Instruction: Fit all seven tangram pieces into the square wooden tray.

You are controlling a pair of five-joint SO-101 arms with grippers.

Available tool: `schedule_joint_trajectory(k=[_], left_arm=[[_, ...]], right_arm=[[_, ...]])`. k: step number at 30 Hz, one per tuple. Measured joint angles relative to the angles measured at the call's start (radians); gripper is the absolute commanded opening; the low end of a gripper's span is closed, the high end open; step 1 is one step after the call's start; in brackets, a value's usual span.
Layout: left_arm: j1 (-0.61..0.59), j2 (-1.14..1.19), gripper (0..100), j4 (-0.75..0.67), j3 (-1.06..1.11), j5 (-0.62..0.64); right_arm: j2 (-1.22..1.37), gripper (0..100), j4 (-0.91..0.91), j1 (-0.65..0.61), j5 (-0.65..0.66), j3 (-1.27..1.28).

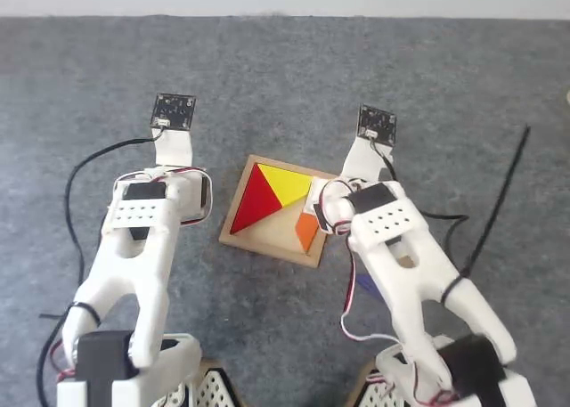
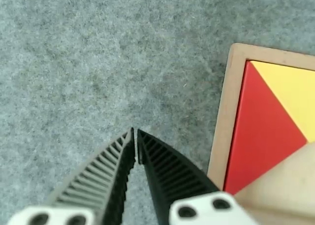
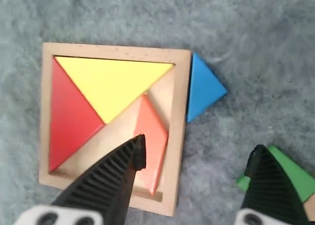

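Looking down from the high view, I see the tray (image 1: pixel 236 199) sitting turned at an angle on the grey table (image 1: pixel 89 86) between the two arms. A red triangle (image 1: pixel 252 207) and a yellow triangle (image 1: pixel 285 184) lie inside it, touching along one long edge and filling the half of the tray farther from the arm bases. An orange piece (image 3: pixel 152 136) lies in the tray too, with its tip meeting the yellow triangle and its length running along the rim on the right arm's side; bare wood shows around it. A blue triangle (image 3: pixel 203 87) lies on the table outside the tray, with one edge against that same rim. A green piece (image 3: pixel 295 176) lies on the table apart from the tray, partly hidden. My left end effector (image 2: pixel 135 134) is clenched on nothing, tips together over the table just beside the tray's rim. My right end effector (image 3: pixel 199 151) is spread wide and empty, hanging above the tray's rim between the orange piece and the green piece
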Motion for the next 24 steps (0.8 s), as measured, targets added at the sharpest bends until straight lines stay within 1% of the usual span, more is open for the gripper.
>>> schedule_joint_trajectory(k=[3, 5, 7, 10, 12, 13, 16, 18, 21, 24], left_arm=[[0.0, 0.0, 2, 0.0, 0.002, 0.0], [0.003, 0.0, 2, 0.0, 0.014, 0.0], [0.028, -0.002, 2, 0.0, 0.014, -0.008], [0.087, -0.002, 2, 0.0, 0.031, -0.058], [0.147, -0.025, 2, 0.005, 0.032, -0.071], [0.186, -0.038, 4, 0.017, 0.032, -0.078], [0.324, -0.057, 9, 0.061, 0.032, -0.084], [0.423, -0.054, 9, 0.075, 0.029, -0.087], [0.539, 0.011, 10, 0.081, -0.035, -0.087], [0.586, 0.163, 9, 0.087, -0.132, -0.089]], right_arm=[[-0.012, 32.1, 0.0, -0.04, 0.0, 0.012], [-0.014, 30.7, 0.006, -0.021, 0.002, 0.012], [-0.014, 25.6, 0.006, 0.026, 0.0, 0.012], [-0.014, 14.6, 0.041, 0.121, 0.0, 0.012], [-0.014, 8.9, 0.092, 0.183, 0.02, 0.012], [-0.014, 7.7, 0.112, 0.218, 0.043, 0.012], [-0.014, 8.0, 0.124, 0.333, 0.114, 0.012], [-0.014, 8.0, 0.133, 0.393, 0.127, 0.012], [-0.014, 8.0, 0.164, 0.417, 0.135, 0.012], [-0.014, 8.0, 0.173, 0.423, 0.135, 0.012]])
